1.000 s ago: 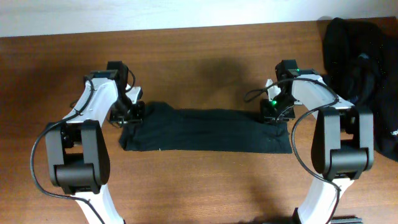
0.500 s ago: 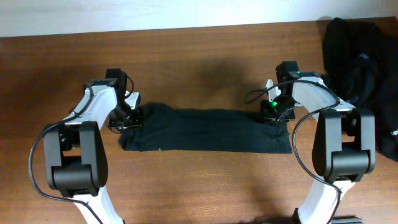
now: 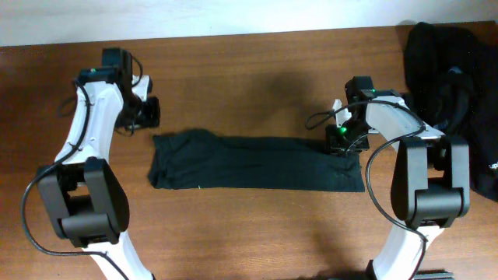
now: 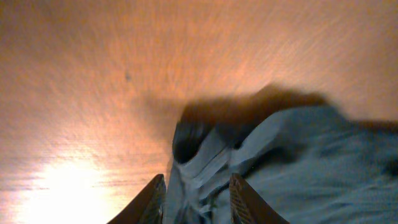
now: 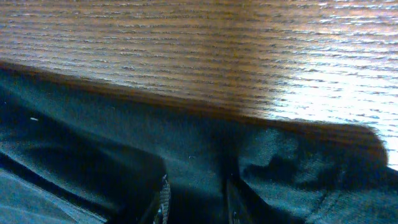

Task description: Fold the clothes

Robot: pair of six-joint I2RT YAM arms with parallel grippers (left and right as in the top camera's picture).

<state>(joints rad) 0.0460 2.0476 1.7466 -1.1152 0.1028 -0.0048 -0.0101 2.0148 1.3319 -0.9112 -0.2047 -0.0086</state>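
Overhead just shows us the black garment (image 3: 257, 163) mid-table with the right gripper (image 3: 340, 141) on its far right corner; wrist cams show the left gripper (image 4: 198, 200) spread and empty, but we can't tell the right's pinch.

"Is there anything to read here?"

"No. No words, numbers or brand names can be made out anywhere."

"What about the pale speck on the pile of black clothes (image 3: 443, 70)?"

"That's a small white mark (image 3: 493, 166), well to the right of the right gripper (image 3: 341, 142) and right at the picture's edge. It's too small to tell letters from a logo."

"And the long black garment (image 3: 257, 163) that gripper sits over?"

"I can't read any print or tag on it. The wrist cameras show only dark cloth and the wood grain of the bench (image 3: 257, 62), and the left one is blurred."
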